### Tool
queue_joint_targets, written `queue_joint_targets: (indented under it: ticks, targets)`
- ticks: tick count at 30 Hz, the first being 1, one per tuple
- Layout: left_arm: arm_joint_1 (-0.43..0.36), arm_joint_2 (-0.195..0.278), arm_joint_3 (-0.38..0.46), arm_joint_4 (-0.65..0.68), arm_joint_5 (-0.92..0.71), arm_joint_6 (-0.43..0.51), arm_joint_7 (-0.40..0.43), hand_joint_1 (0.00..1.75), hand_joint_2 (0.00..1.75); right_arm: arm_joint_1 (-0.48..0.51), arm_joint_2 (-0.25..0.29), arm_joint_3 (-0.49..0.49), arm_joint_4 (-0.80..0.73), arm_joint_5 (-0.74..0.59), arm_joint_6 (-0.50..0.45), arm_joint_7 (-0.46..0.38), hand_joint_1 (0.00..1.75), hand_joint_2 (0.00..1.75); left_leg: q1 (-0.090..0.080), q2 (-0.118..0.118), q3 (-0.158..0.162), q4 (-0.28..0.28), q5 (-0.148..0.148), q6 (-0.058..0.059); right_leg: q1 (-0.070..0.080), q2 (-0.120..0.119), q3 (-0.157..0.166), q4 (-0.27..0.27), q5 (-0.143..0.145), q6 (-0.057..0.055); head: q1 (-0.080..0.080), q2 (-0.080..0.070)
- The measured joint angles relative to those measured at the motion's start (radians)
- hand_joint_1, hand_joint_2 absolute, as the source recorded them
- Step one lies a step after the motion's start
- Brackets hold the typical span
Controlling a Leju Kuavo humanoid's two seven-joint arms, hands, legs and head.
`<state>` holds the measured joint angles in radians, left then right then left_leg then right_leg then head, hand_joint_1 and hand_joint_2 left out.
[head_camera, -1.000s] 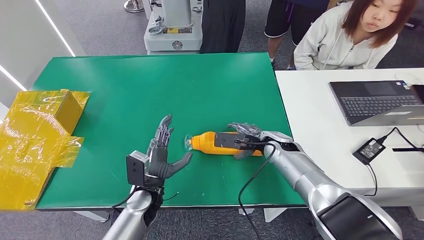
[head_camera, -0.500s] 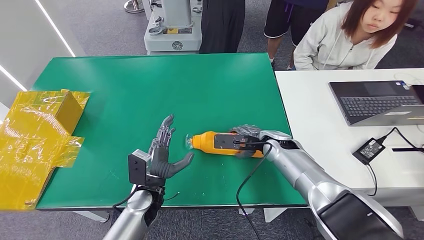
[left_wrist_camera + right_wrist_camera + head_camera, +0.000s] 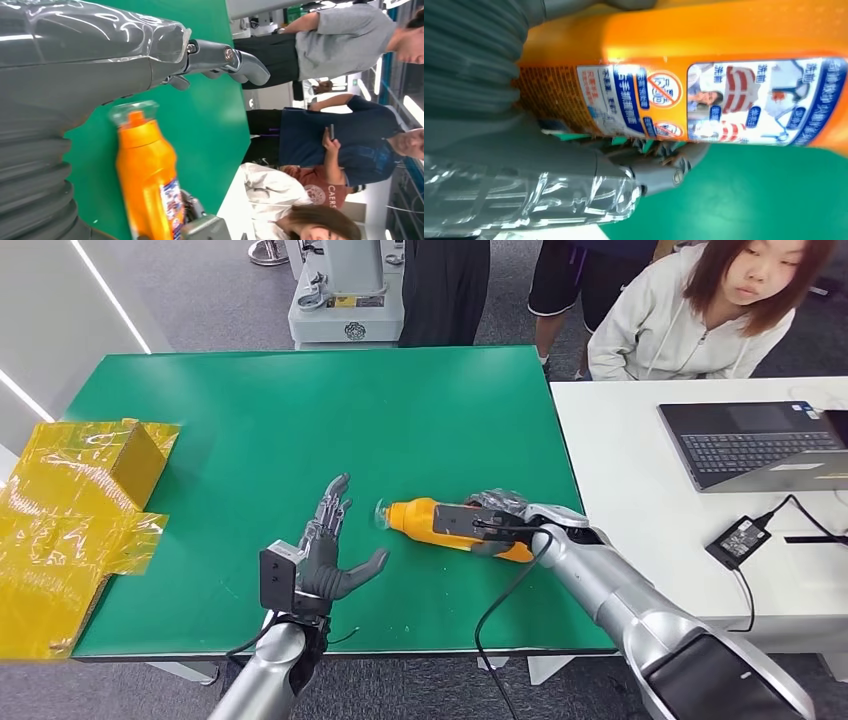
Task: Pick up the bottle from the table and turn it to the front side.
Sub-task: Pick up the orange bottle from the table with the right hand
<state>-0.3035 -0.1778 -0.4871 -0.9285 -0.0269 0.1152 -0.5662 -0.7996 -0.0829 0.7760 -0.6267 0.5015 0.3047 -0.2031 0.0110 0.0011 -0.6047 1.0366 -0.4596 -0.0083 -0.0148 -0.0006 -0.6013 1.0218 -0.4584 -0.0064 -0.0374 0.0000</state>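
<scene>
An orange bottle [image 3: 440, 525] with a clear cap lies sideways over the green table [image 3: 250, 420], cap toward my left. My right hand [image 3: 497, 520] grips its body, fingers wrapped around it. The right wrist view shows the bottle's label [image 3: 724, 100] with blue and white pictures close against my right hand [image 3: 574, 165]. My left hand [image 3: 325, 550] is flat and spread, just left of the cap, holding nothing. In the left wrist view the bottle [image 3: 147, 175] points its cap toward my left hand [image 3: 75, 65].
Yellow crinkled bags and a box [image 3: 70, 510] sit at the table's left edge. A white desk [image 3: 640, 490] with a laptop [image 3: 760, 445] and a power adapter [image 3: 735, 540] adjoins on the right. People [image 3: 700, 310] stand beyond the far edge.
My right hand has tilted the bottle, its cap end rising and swinging slightly away from me. My left hand has barely moved.
</scene>
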Motion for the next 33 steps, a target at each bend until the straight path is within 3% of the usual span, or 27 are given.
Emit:
queue_joint_targets:
  ticks: [4,7,20,26,33]
  targets:
    - [0.031,0.004,0.007,-0.016,-0.017,0.01,-0.002,0.0,1.75,0.122,-0.011,-0.103,-0.103,-0.101,-0.177,-0.123,1.75,1.75,0.0,-0.001,0.0,0.0,-0.001,0.0,0.0,-0.001,0.0,0.0,-0.001,0.001,0.0,0.0]
    - [0.05,0.006,0.018,-0.027,-0.035,0.01,-0.006,0.0,1.75,0.242,-0.011,-0.205,-0.215,-0.115,-0.248,-0.171,1.75,1.75,0.0,-0.003,-0.001,0.0,-0.001,0.0,0.0,-0.003,0.0,-0.001,-0.002,0.001,0.0,0.0]
    - [0.056,0.012,0.054,-0.032,-0.062,-0.01,0.004,0.0,1.75,0.559,-0.01,-0.525,-0.573,-0.144,-0.381,-0.294,1.75,1.75,0.0,-0.005,-0.002,0.0,-0.001,0.001,0.0,-0.005,0.0,-0.001,-0.002,0.001,0.0,0.0]
    - [0.01,0.021,0.057,-0.021,-0.019,-0.131,0.05,0.0,1.75,0.599,0.007,-0.565,-0.628,-0.144,-0.409,-0.375,1.75,1.75,0.0,-0.003,-0.002,0.0,-0.001,0.001,0.0,-0.003,-0.001,0.0,-0.002,0.001,0.0,0.0]
    - [-0.111,-0.006,0.057,0.059,0.079,-0.282,0.098,0.0,1.75,0.532,0.046,-0.526,-0.631,-0.145,-0.411,-0.404,1.75,1.75,0.0,-0.003,-0.002,0.0,0.001,0.0,0.0,-0.003,-0.001,0.001,-0.001,0.001,0.0,0.0]
